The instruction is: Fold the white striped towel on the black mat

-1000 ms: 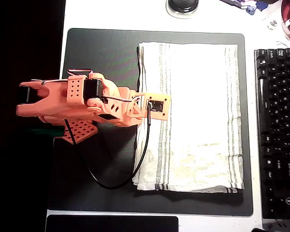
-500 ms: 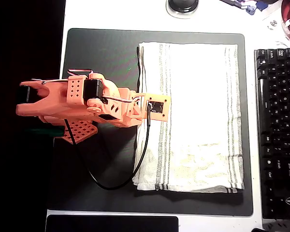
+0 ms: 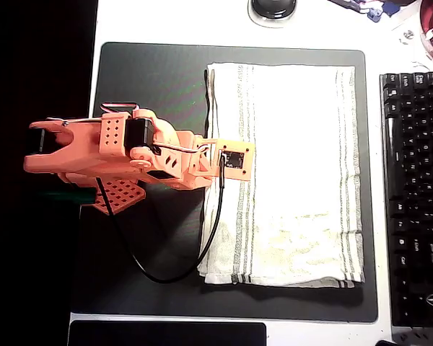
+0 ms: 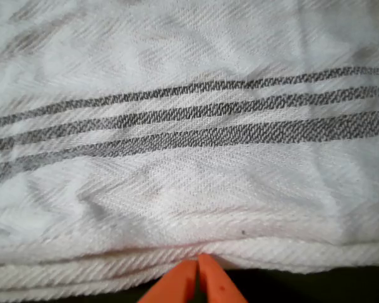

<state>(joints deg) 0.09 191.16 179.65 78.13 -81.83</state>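
Orange end effector (image 4: 198, 270) tips pressed together at white striped towel's (image 3: 289, 173) hemmed edge; nothing pinched. Towel lies flat on black mat (image 3: 151, 79).

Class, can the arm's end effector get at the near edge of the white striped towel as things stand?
Probably yes: the end effector sits right at the white striped towel hem, tips together, with nothing between them on the black mat.

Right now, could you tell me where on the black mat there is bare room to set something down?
In the overhead view, the black mat is bare between its top-left corner and the white striped towel, and again lower left, though a black cable loops there. The arm covers the middle left, its gripper at the towel's hem. The right side is crowded: a thin strip before the keyboard.
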